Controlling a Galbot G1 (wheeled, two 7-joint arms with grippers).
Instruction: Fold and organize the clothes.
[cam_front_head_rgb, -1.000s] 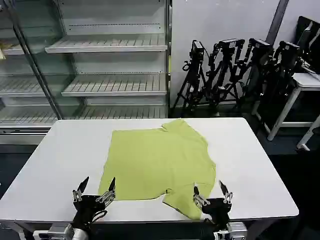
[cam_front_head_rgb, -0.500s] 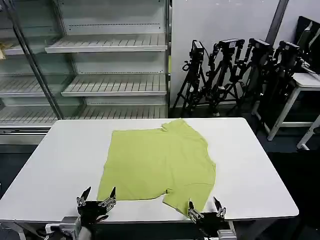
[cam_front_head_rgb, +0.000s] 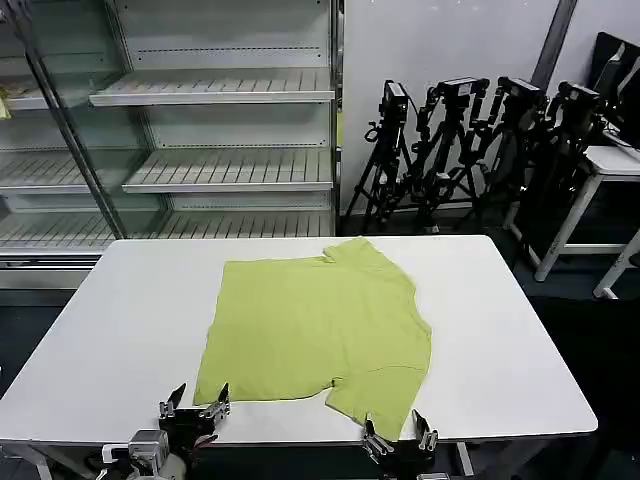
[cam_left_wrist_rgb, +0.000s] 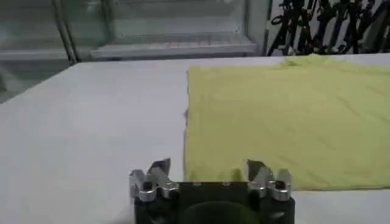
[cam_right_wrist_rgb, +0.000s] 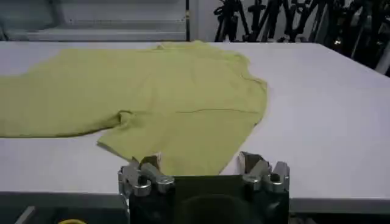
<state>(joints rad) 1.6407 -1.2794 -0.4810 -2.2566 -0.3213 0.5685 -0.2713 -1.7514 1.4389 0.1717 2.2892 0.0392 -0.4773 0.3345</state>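
Lying flat, plain side up: the lime yellow-green T-shirt (cam_front_head_rgb: 318, 328), spread out around the middle of the white table (cam_front_head_rgb: 505, 330)
Shirt shape: looks unfolded still, one sleeve (cam_front_head_rgb: 378, 397) sticks out toward the robot at the near edge, another bit of fabric pokes out at the far edge
Shirt up close: in the left wrist view the T-shirt (cam_left_wrist_rgb: 286, 115) has a pretty straight hem edge, in the right wrist view the T-shirt (cam_right_wrist_rgb: 158, 97) shows that near sleeve with a few creases
Left gripper (cam_front_head_rgb: 193, 404): low at the near table edge, just beside the shirt's near-left corner, fingers spread wide, holding nothing, same in its own cam (cam_left_wrist_rgb: 210, 172)
Right gripper (cam_front_head_rgb: 399, 438): also down at the near edge, right in front of the near sleeve, fingers apart and empty, see (cam_right_wrist_rgb: 201, 167)
Behind the table: metal shelving (cam_front_head_rgb: 215, 130) with glass panels, plus a bunch of black tripods (cam_front_head_rgb: 470, 140) over to the right
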